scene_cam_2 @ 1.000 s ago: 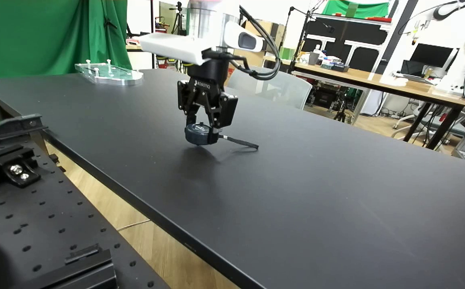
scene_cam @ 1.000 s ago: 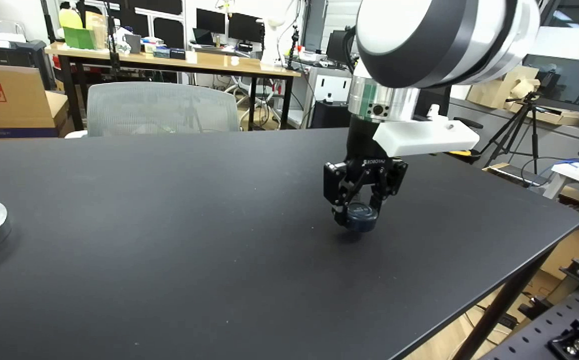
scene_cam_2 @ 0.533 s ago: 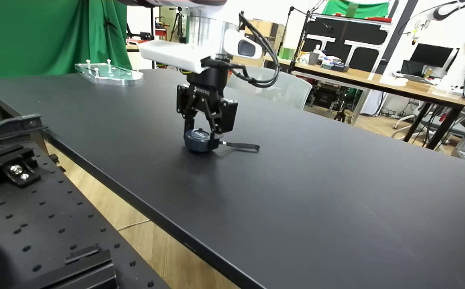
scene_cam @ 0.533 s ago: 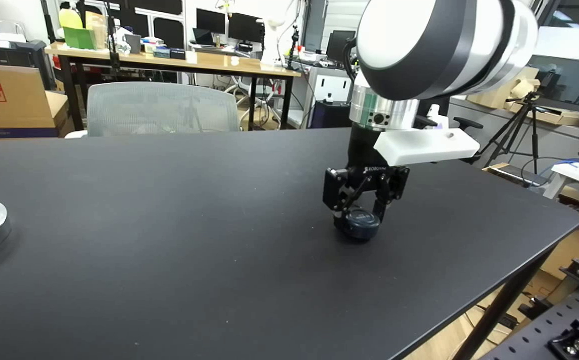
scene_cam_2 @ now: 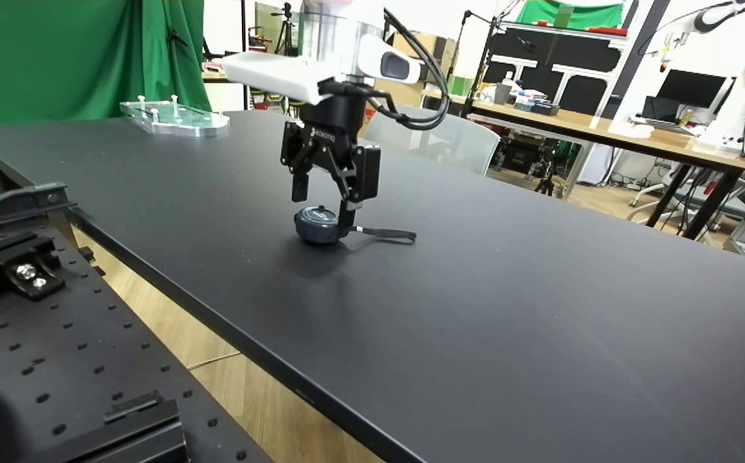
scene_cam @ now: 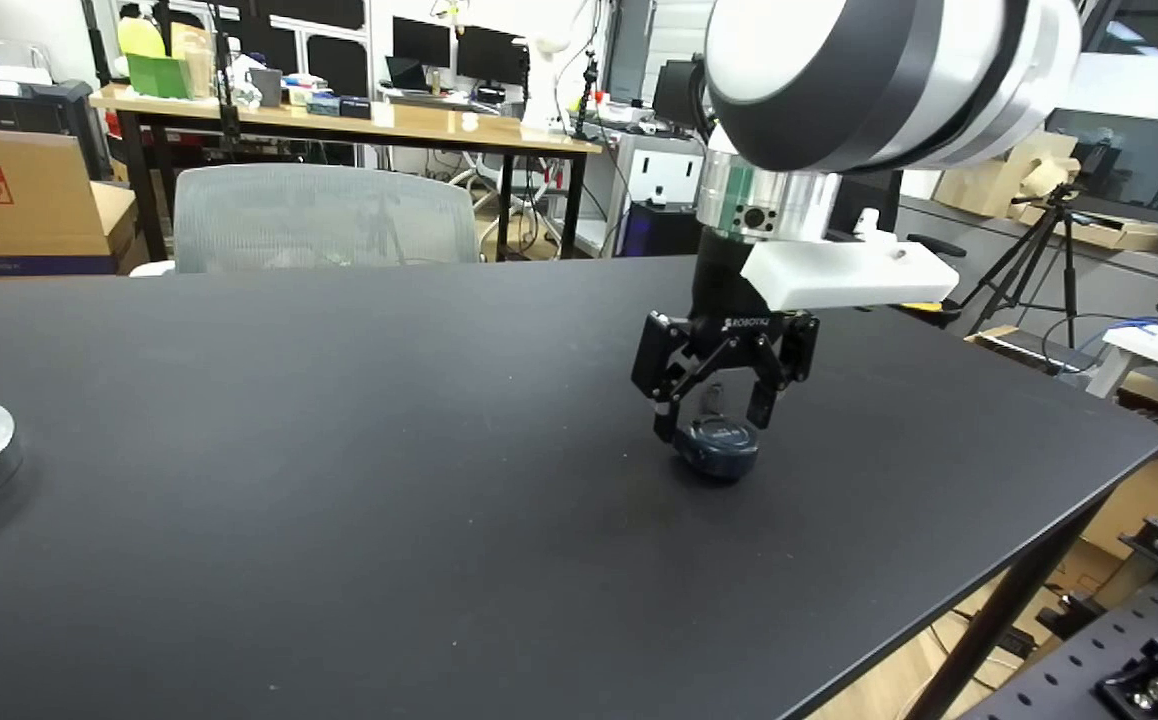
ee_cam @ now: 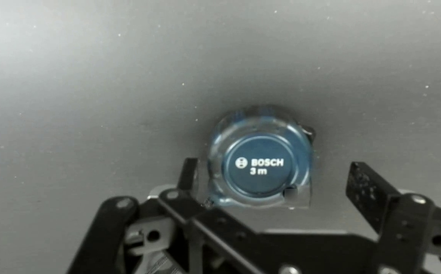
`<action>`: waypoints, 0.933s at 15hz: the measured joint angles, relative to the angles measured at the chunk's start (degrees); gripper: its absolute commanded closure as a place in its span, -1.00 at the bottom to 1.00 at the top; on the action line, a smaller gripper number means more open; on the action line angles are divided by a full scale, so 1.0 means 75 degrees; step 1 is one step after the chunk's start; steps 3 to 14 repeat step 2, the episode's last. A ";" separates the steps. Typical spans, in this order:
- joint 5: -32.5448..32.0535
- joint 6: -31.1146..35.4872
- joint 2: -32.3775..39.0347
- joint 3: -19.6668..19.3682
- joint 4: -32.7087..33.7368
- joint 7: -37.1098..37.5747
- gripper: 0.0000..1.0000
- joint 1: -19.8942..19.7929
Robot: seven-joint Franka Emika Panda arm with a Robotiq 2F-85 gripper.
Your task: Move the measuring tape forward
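In the wrist view, the gripper is standing spread: its left finger is hanging just beside the measuring tape — which is lying on the table, in between — while the right finger is hanging well apart. Closing or rising, either move is probably hinging on that narrow left gap.

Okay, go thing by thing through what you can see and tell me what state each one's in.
Measuring tape: resting on the table, printed side up, not gripped.
Wrist strap: slack, trailing out over the table.
Gripper: open, jaws apart to either side of the measuring tape.
Laptop: open, screen dark.
Tripod: standing, legs spread.
Green curtain: hanging in folds.
Pegged plate: lying flat.
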 measured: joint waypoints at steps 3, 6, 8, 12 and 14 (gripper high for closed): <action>0.0134 -0.0188 -0.0247 0.0081 -0.0039 -0.0055 -1.00 -0.0039; 0.0134 -0.0188 -0.0247 0.0081 -0.0039 -0.0055 -1.00 -0.0039; 0.0134 -0.0188 -0.0247 0.0081 -0.0039 -0.0055 -1.00 -0.0039; 0.0134 -0.0188 -0.0247 0.0081 -0.0039 -0.0055 -1.00 -0.0039; 0.0134 -0.0188 -0.0247 0.0081 -0.0039 -0.0055 -1.00 -0.0039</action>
